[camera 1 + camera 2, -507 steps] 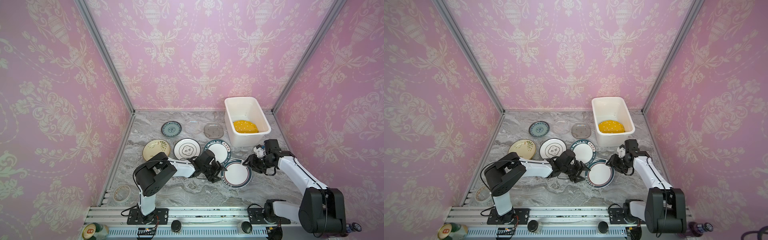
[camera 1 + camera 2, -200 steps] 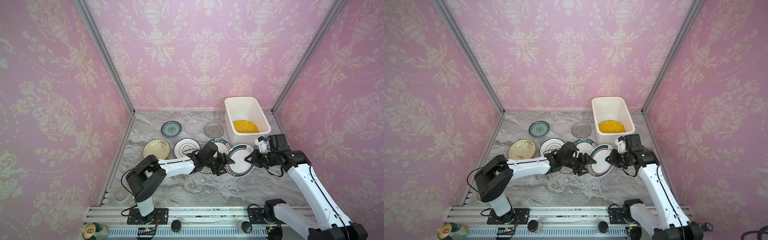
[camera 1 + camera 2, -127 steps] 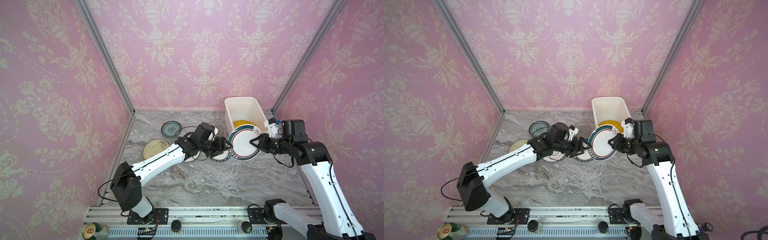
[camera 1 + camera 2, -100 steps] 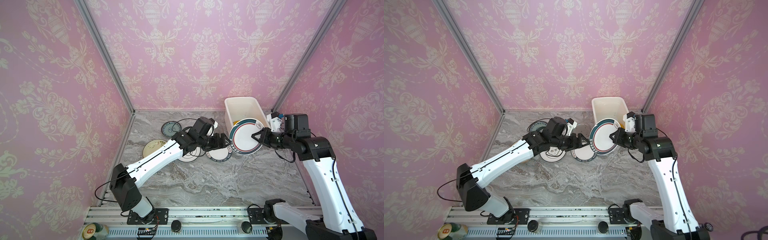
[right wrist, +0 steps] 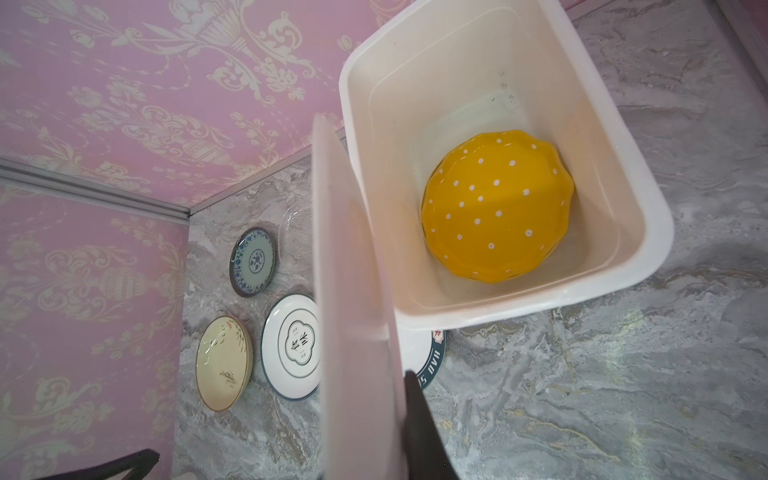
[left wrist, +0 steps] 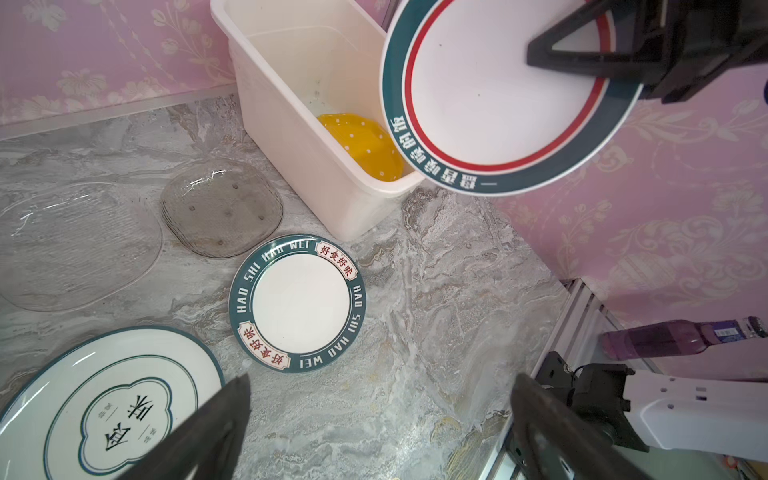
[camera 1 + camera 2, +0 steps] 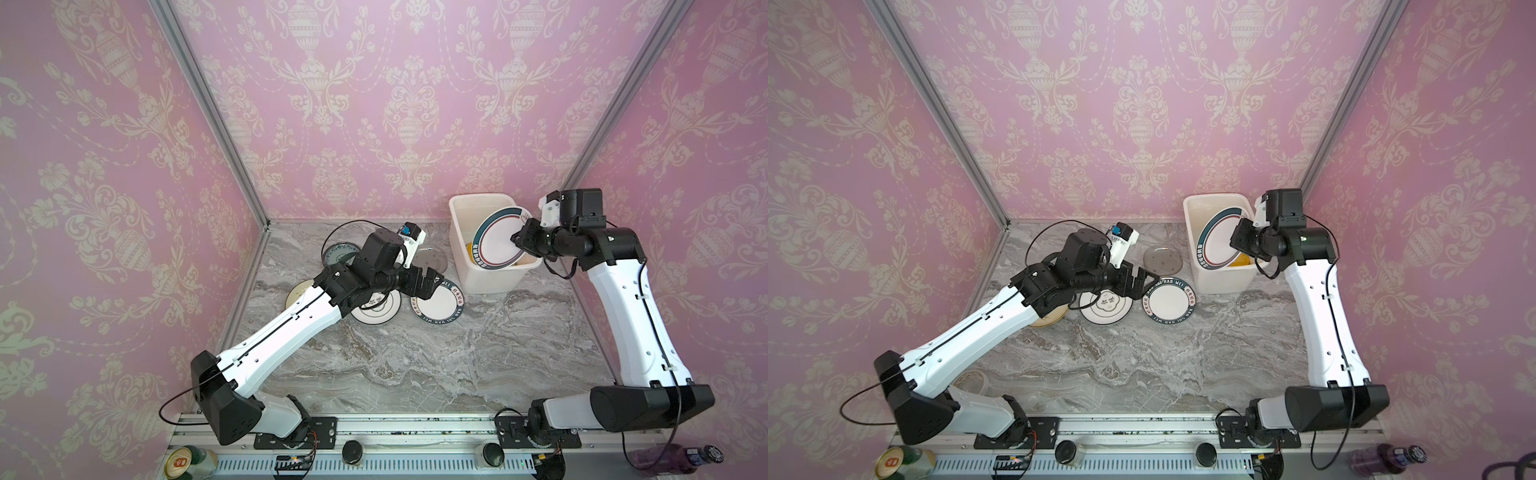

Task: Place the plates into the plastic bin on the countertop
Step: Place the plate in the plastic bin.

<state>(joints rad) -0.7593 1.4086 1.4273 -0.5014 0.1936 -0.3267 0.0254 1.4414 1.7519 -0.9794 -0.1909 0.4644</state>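
Two plates matter at the bin [image 7: 490, 280]. The orange plate [image 5: 494, 208] lies on its floor. Your right gripper [image 7: 515, 241] pinches a dark-rimmed plate [image 7: 496, 243] by the edge and holds it steeply tilted over the bin's mouth. Your left gripper [image 7: 429, 284] hangs with its fingers spread wide and nothing between them, just beside the bin, above the lettered plate [image 6: 297, 303] on the countertop [image 7: 395, 365].
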